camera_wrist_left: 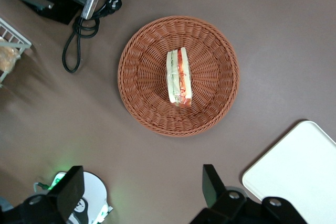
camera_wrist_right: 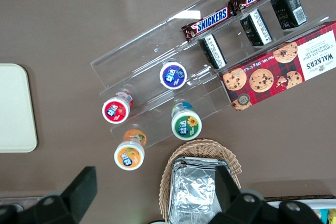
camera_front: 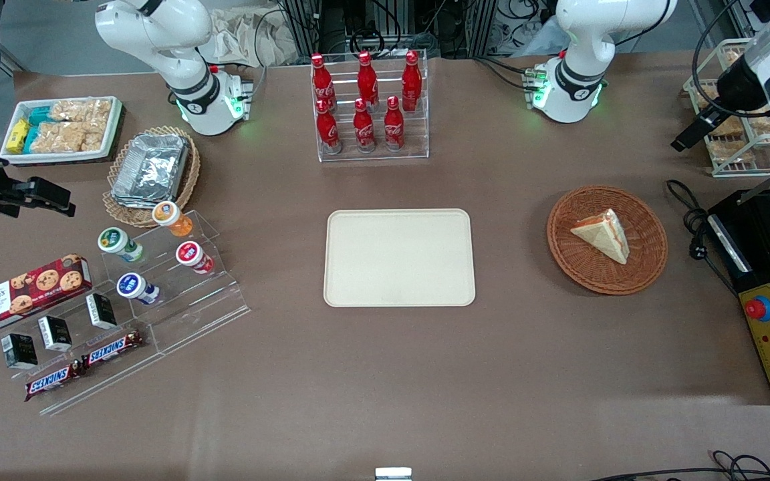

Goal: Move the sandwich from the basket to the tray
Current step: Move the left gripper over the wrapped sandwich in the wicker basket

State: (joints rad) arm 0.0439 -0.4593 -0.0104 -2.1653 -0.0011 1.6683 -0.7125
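The sandwich (camera_wrist_left: 179,77) lies in the middle of the basket (camera_wrist_left: 142,98), standing on its crust edge, its red filling stripe showing along the cut edge. In the left wrist view it sits between the lines of the two fingers (camera_wrist_left: 211,184) but well clear of them, with bare worktop (camera_wrist_left: 157,171) between the basket's rim and the fingertips. The gripper (camera_wrist_left: 142,187) hangs high above the worktop over the basket's side of it, toward the working arm's end. Its jaws stand wide apart, holding nothing and touching nothing. In the front view the basket (camera_front: 646,267) stands apart from the tray (camera_front: 399,258), which lies flat in the middle of the worktop (camera_front: 385,374); the sandwich (camera_front: 604,234) there points its narrow end toward the camera.
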